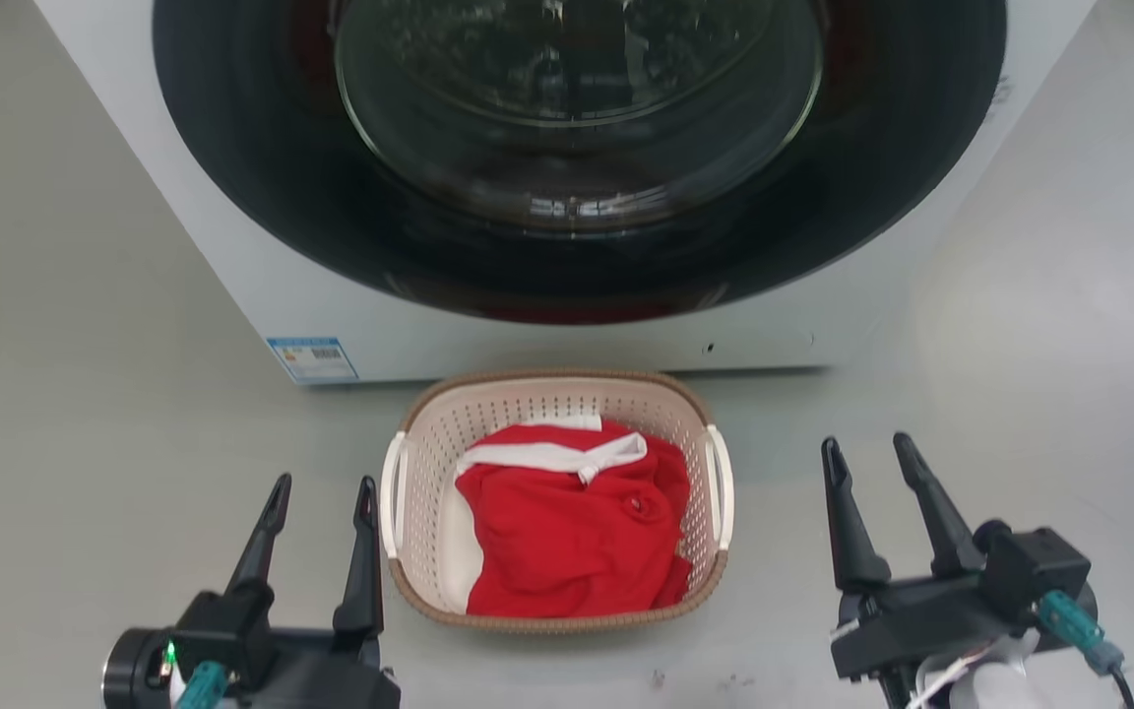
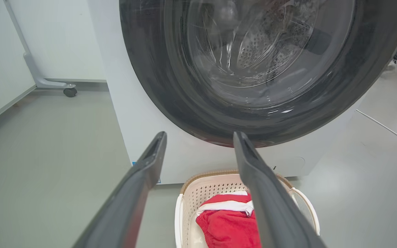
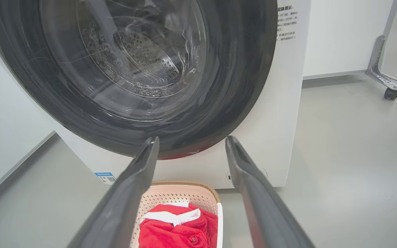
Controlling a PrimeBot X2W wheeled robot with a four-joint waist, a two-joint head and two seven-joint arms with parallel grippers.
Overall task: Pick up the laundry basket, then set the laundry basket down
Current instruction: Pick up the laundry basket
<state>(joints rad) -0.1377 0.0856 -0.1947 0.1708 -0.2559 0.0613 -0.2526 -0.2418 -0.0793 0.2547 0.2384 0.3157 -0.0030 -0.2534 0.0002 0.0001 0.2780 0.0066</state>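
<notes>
The laundry basket (image 1: 429, 463), pale pink-beige with a brown woven-look rim and white side handles, rests on the floor just before the washer. A red garment with white trim (image 1: 572, 522) lies inside it. My left gripper (image 1: 323, 490) is open, just left of the basket's left handle, apart from it. My right gripper (image 1: 867, 448) is open, a bit farther off to the basket's right. In the left wrist view the basket (image 2: 198, 193) sits low between and behind the fingers of that gripper (image 2: 200, 135). In the right wrist view the basket (image 3: 181, 193) lies below the gripper (image 3: 191, 139).
A white front-loading washer (image 1: 488, 335) with a shut dark round glass door (image 1: 577, 148) stands right behind the basket. Grey floor (image 1: 85, 394) spreads on both sides. A wheeled stand leg (image 2: 64, 89) sits far left, another caster (image 3: 389, 93) far right.
</notes>
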